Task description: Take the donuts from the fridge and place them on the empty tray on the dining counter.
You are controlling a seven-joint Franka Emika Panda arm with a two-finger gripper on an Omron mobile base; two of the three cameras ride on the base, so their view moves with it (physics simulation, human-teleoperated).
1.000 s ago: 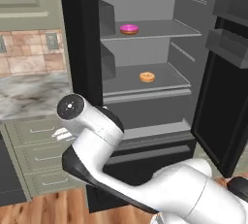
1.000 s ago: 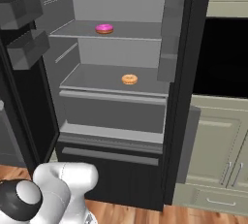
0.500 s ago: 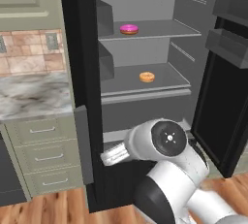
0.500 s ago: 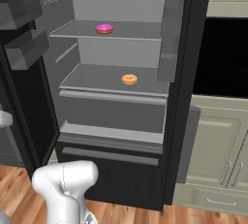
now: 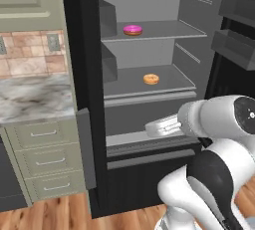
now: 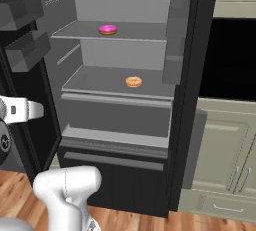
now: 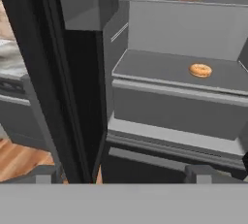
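Left base view: I am looking into the fridge (image 5: 149, 50) with its doors standing open, grey shelves showing inside. The pink donut (image 5: 132, 30) is sitting on the upper shelf (image 5: 164, 27), toward its left half, and the orange donut (image 5: 151, 78) is sitting on the shelf below (image 5: 169, 77), near the middle; the two are well apart, one above the other. The white arm (image 5: 219, 124) is reaching across the lower right, its wrist pointing at the drawer front beneath the lower shelf. In the hand view I am seeing the two dark fingertips of the gripper (image 7: 121, 173) standing wide apart at the bottom edge, spread fully, with nothing between them. The hand is facing the fridge from outside, below both donuts, touching neither. In the right base view the black wall oven (image 6: 232, 60) is sitting just beside the fridge, above pale green cabinets (image 6: 225, 165). A marble counter (image 5: 35, 102) is lying to the fridge's left.
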